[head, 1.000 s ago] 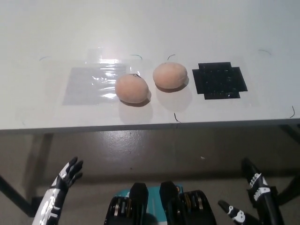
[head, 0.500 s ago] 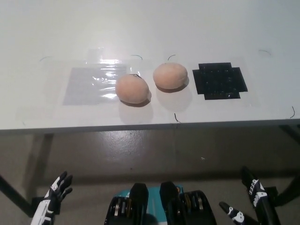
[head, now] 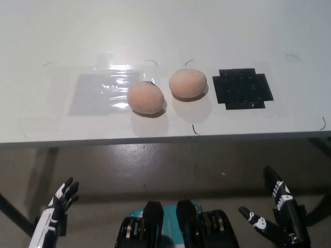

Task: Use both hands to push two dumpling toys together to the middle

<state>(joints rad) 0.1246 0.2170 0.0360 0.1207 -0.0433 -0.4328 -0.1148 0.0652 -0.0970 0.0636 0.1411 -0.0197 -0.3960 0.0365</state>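
Observation:
Two peach-coloured dumpling toys lie close together near the middle of the white table (head: 165, 31). The left dumpling (head: 145, 97) sits slightly nearer the front edge, and the right dumpling (head: 187, 83) lies just behind and to its right, with a small gap between them. My white left hand (head: 56, 207) hangs low at the bottom left, below the table edge, fingers apart and holding nothing. My black right hand (head: 276, 214) is at the bottom right, also below the table, open and away from the toys.
A grey shiny patch (head: 98, 93) lies left of the dumplings and a black studded square (head: 243, 89) lies to their right. The table's front edge (head: 165, 138) runs across the middle of the view, with floor below.
The left hand dropped lower from its raised place and has risen a little again since half a second ago. The right hand shifted slightly. The dumplings have not moved.

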